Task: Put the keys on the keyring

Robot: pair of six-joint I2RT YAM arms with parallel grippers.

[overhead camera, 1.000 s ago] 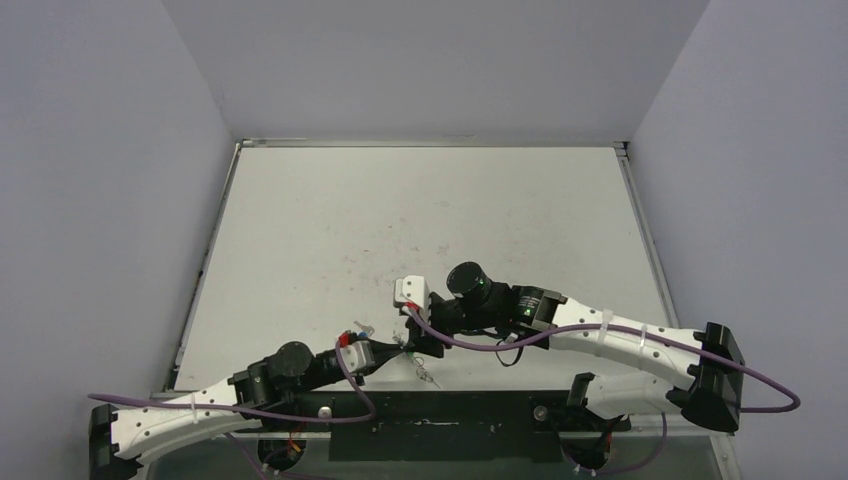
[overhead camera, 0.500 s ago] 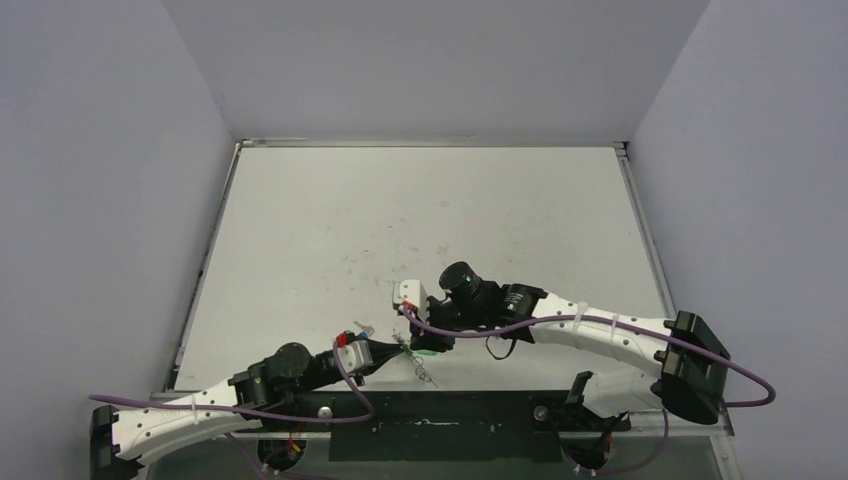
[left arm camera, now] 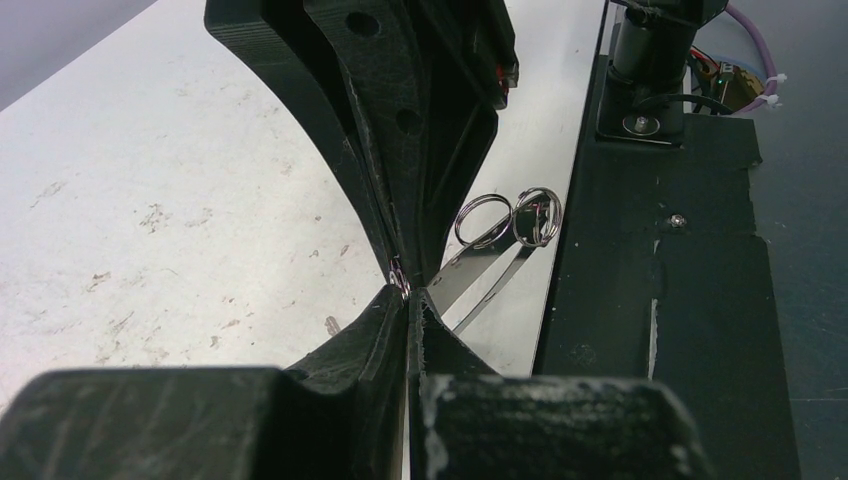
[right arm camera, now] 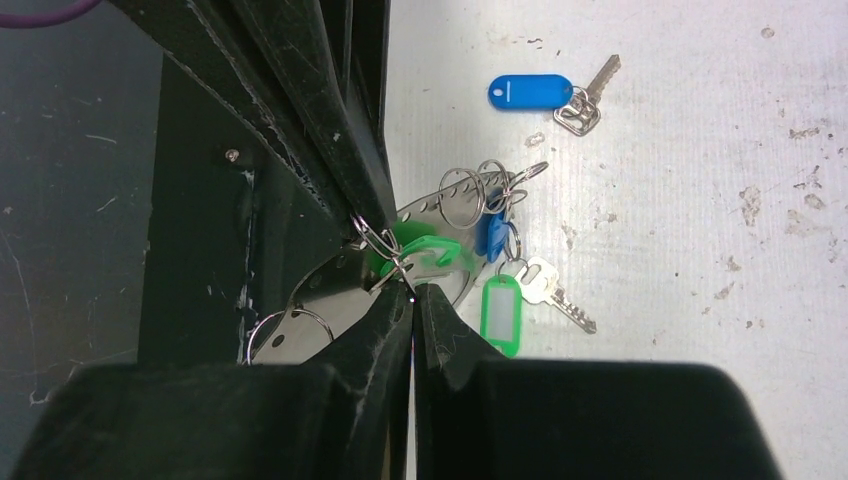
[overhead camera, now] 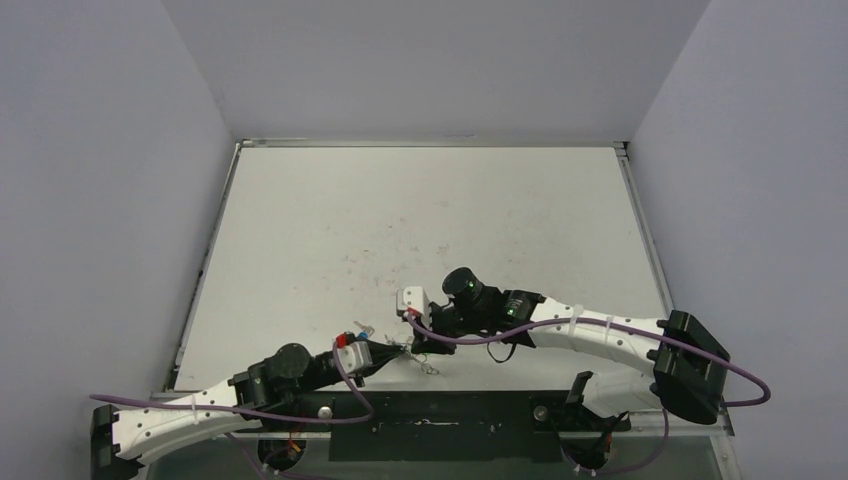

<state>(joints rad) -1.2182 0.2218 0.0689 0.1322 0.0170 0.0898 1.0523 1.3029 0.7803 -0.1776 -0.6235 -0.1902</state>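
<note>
The right gripper (right arm camera: pixel 412 295) is closed tight at the rim of the thin silvery metal keyring (right arm camera: pixel 325 300); whether it grips it is unclear. The left gripper (left arm camera: pixel 405 298) pinches a small loop of it. Green plastic-headed silver keys (right arm camera: pixel 500 315) lie at 4 o'clock from the tips, and a blue-headed key (right arm camera: pixel 530 92) lies apart at 1 o'clock. The scuffed white bench (overhead camera: pixel 420 210) meets a black strip (overhead camera: pixel 450 410) at 9 o'clock. Pale grey walls (overhead camera: pixel 430 60) enclose it.

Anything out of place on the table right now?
One blue-tagged key lies alone on the table, apart from the other keys bunched at the keyring. Nothing else stands out.
</note>
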